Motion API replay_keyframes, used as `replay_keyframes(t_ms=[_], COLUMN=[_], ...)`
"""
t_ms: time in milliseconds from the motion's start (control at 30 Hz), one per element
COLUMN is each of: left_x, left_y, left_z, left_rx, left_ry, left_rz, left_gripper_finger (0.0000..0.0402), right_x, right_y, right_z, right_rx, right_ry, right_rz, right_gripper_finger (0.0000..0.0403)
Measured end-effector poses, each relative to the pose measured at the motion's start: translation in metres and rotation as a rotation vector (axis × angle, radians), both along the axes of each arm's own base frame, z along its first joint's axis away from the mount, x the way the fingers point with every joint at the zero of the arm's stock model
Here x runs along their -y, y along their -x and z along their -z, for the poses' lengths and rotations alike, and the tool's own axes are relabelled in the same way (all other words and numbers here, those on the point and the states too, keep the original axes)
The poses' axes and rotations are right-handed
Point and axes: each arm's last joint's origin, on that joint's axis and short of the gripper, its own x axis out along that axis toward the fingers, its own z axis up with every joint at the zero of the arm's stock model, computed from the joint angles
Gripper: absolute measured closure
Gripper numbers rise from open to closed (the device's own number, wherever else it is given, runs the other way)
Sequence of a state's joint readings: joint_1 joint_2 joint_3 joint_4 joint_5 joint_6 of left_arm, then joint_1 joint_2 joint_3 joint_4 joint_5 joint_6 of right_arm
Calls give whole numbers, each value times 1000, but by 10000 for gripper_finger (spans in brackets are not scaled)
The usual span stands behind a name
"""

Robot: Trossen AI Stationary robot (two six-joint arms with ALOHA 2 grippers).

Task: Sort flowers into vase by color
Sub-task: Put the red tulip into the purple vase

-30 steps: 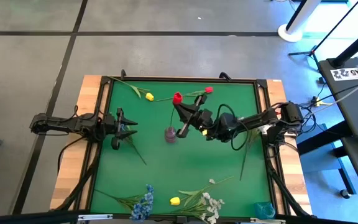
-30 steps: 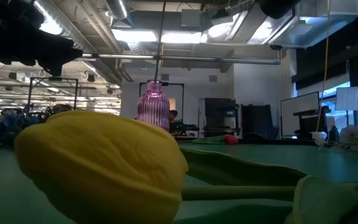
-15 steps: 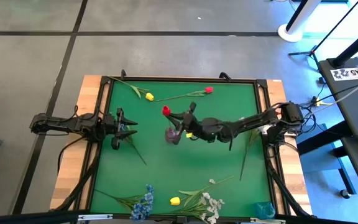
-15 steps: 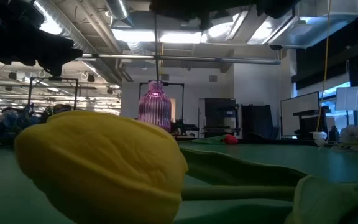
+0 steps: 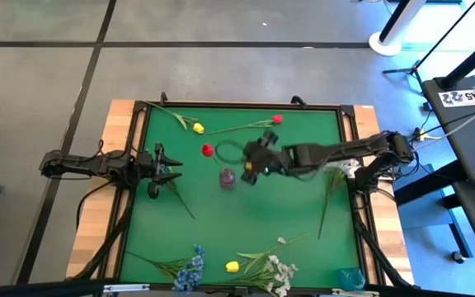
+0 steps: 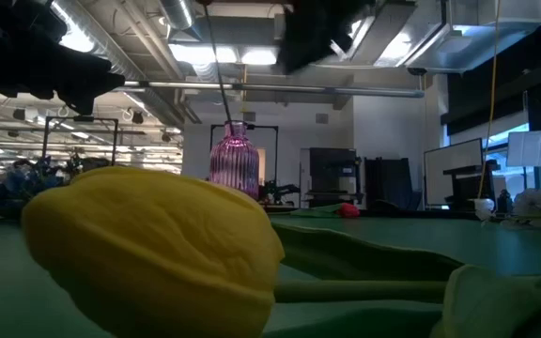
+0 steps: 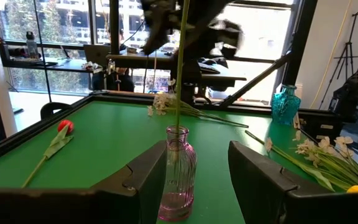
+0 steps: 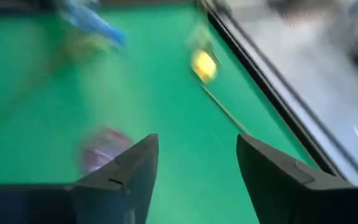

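Note:
A pink glass vase (image 5: pixel 227 176) stands mid-table, also shown in the left wrist view (image 7: pixel 178 180). A red flower (image 5: pixel 207 150) stands in it. Its thin stem (image 7: pixel 180 62) goes down into the neck, and its head leans toward the table's far left. My right gripper (image 5: pixel 248 172) hovers just right of the vase. It is open, and the right wrist view shows nothing between its fingers (image 8: pixel 197 155). My left gripper (image 5: pixel 171 171) waits open at the left edge, pointing level at the vase.
A yellow flower (image 5: pixel 198 128) and a red flower (image 5: pixel 276 120) lie near the far edge. Blue (image 5: pixel 190 268), yellow (image 5: pixel 232 266) and white (image 5: pixel 280 272) flowers lie along the near edge. A teal vase (image 5: pixel 351 278) stands at the near right corner. Green stems (image 5: pixel 332 190) lie at the right.
My right gripper has swung and tipped over the vase, carrying the red flower's head toward the table's left. The stem has gone down into the vase's neck. The gripper now hangs to the right of the vase, away from the stem, and the flower stands in the vase by itself.

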State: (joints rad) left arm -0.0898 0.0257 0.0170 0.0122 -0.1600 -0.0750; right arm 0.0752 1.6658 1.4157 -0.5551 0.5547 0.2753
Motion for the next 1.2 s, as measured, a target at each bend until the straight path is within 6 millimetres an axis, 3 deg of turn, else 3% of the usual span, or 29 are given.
replay_keyframes(t_ms=[133, 267, 433, 600, 800, 1200], left_x=[0, 0, 0, 0, 0, 0], left_y=[0, 0, 0, 0, 0, 0], left_z=[0, 0, 0, 0, 0, 0], left_rx=[0, 0, 0, 0, 0, 0], left_ry=[0, 0, 0, 0, 0, 0], left_rz=[0, 0, 0, 0, 0, -2], left_gripper_finger=[234, 234, 234, 234, 234, 234], right_x=[45, 91, 137, 176, 201, 211], right_y=[20, 36, 47, 57, 65, 47], right_z=[16, 36, 64, 86, 111, 165], right_rx=[-169, -179, -49, 239, 441, 533], right_ry=[-132, -288, -434, -563, -632, -754], right_rz=[222, 523, 659, 805, 964, 1126], right_gripper_finger=[172, 172, 171, 171, 173, 228])
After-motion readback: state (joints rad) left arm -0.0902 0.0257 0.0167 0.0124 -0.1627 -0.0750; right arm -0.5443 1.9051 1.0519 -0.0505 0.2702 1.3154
